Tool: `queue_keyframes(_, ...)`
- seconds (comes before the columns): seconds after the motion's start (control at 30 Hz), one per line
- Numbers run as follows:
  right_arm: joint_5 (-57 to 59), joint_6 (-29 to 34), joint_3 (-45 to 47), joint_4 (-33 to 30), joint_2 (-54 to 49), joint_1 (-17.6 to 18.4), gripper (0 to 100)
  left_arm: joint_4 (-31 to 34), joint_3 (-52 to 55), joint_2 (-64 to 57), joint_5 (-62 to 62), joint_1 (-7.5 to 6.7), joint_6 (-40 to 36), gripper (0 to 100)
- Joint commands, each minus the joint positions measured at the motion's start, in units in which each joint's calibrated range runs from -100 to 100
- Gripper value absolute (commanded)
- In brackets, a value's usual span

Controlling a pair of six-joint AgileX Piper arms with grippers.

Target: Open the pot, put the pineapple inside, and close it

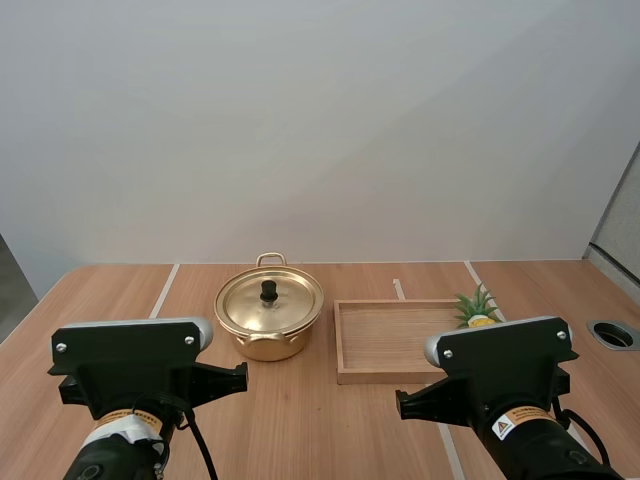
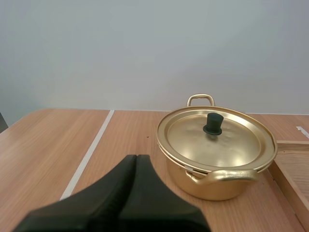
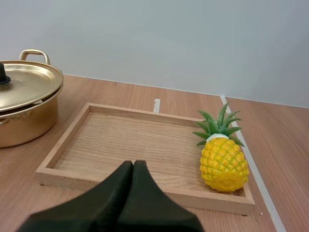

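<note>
A gold pot stands on the table with its lid on, a black knob at the lid's middle. To its right lies a wooden tray. A small yellow pineapple with green leaves stands upright in the tray's right end. My left gripper is shut on nothing, short of the pot. My right gripper is shut as well, near the tray's front rim.
White tape lines run across the wooden table. A round grommet hole sits near the table's right edge. Bare table lies to the left of the pot and in front of it.
</note>
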Motion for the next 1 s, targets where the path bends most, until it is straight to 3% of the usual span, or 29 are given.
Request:
queue_keyframes(0.0, -1.5, -0.4, 0.0, 0.3, -0.4, 0.0, 0, 0.1, 0.1, -0.4, -1.1, -0.09, -0.6, 0)
queue_keyframes(0.53, -1.5, -0.4, 0.0, 0.4, -0.4, 0.0, 0, 0.1, 0.1, -0.4, -1.1, -0.09, -0.6, 0)
queue_keyframes(0.97, -0.6, -0.4, 0.0, 5.0, -0.4, 0.0, 0, 0.1, 0.1, -0.4, -1.1, -0.09, -0.6, 0)
